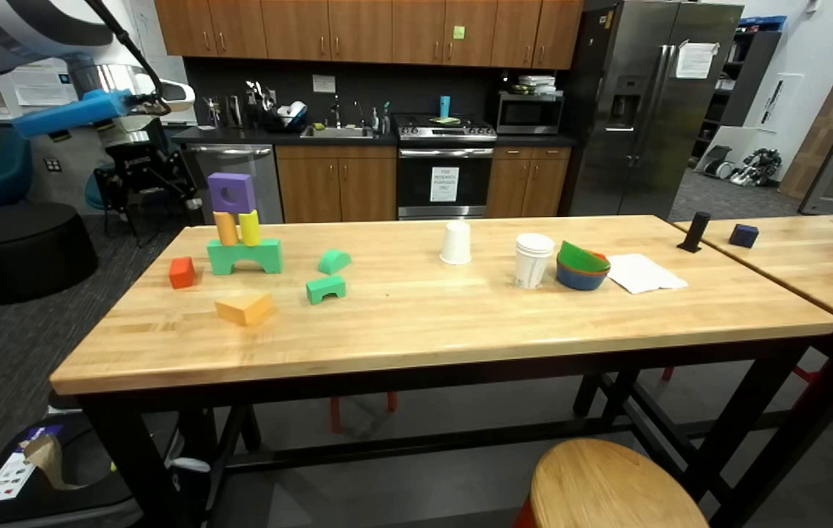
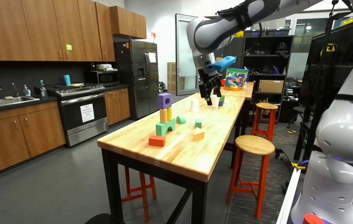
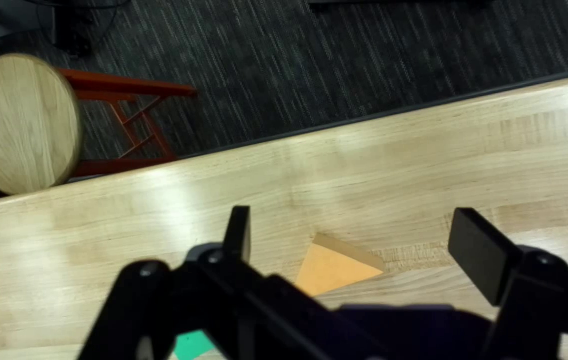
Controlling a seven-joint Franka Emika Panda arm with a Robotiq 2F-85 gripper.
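1. Over the table: line up high and level, then lower straight down, avoiding sideways travel at low height.
2. Beside the tower, upright in both exterior views on a green arch and two posts: allow wide clearance; on so narrow a footing, probably easy to topple.
3. At the gripper: pointing down, empty, well above the table; check alignment from outside too, with depth hard to judge from the wrist view alone.
4. Atop the tower, at the purple block: avoid even a light brush, likely enough to dislodge it. Along the bottom of the wrist view, a dark purple shape: gripper part, not block.
5. Lower than the gripper, flat on the table, apart from the tower: the wedge. For a firm hold, turn until flush along a side and squeeze slowly, given slanted sides, probably apt to slip.
6. Near the wedge, at the small arch: leave room for the gripper's outer width.
7. At the fingers: spread wide apart, gripping nothing, to either side of the wedge in the wrist view; centre before squeezing.
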